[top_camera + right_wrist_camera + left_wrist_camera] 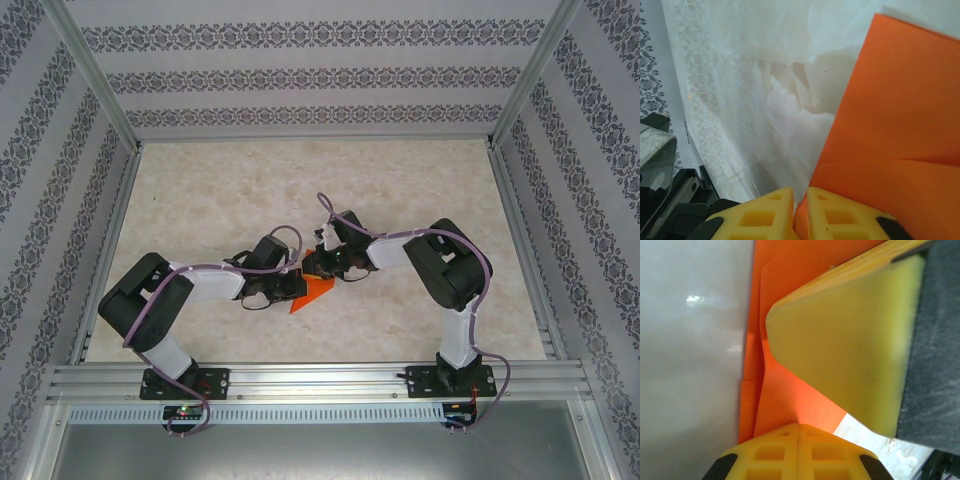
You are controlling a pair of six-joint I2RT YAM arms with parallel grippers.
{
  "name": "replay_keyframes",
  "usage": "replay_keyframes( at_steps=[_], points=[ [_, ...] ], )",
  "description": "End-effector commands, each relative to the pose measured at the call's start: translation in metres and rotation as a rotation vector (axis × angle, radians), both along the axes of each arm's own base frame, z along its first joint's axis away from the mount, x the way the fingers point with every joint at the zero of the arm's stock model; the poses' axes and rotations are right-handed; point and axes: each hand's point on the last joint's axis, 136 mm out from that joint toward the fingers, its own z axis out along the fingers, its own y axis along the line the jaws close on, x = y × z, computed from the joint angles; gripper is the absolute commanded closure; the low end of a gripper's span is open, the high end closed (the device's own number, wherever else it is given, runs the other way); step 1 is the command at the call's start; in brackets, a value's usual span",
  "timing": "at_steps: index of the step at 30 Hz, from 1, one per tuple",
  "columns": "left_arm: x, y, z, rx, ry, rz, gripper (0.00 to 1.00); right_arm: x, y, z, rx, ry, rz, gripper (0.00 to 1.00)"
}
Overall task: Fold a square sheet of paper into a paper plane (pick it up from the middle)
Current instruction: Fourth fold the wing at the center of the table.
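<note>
from above, both arms meet near the middle of the tabletop [300, 180], and the sheet of paper [318, 293] is only an orange wedge poking out between them. the left wrist view adds its overlapping folds and creases, the left gripper [798, 427] pinched together on the paper's edge, and a broad yellow finger [850, 355] of the other arm lying over the sheet. the right wrist view shows the right gripper [800, 192] opening at the sheet's near edge, with the sheet's shadow on the tabletop.
</note>
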Motion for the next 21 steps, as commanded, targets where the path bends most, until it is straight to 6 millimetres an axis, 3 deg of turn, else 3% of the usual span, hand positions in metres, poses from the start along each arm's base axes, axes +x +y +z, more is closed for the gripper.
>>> replay_keyframes(
  at_steps=[1, 5, 9, 15, 21],
  points=[
    [-0.032, 0.047, -0.051, 0.218, 0.107, 0.06, 0.99, -0.008, -0.031, -0.023, -0.148, 0.058, -0.071, 0.82],
    [-0.04, 0.053, -0.057, 0.228, 0.126, 0.071, 1.0, 0.01, -0.036, 0.017, -0.106, -0.027, -0.099, 0.82],
    [-0.037, 0.05, -0.056, 0.222, 0.123, 0.065, 1.0, 0.006, -0.037, 0.038, -0.099, -0.075, -0.069, 0.81],
    [-0.031, 0.044, -0.052, 0.218, 0.116, 0.051, 1.0, -0.016, -0.023, 0.026, -0.096, -0.044, -0.032, 0.83],
    [-0.031, 0.041, -0.052, 0.21, 0.12, 0.043, 1.0, -0.024, -0.006, 0.009, -0.085, -0.012, -0.012, 0.85]
  ],
)
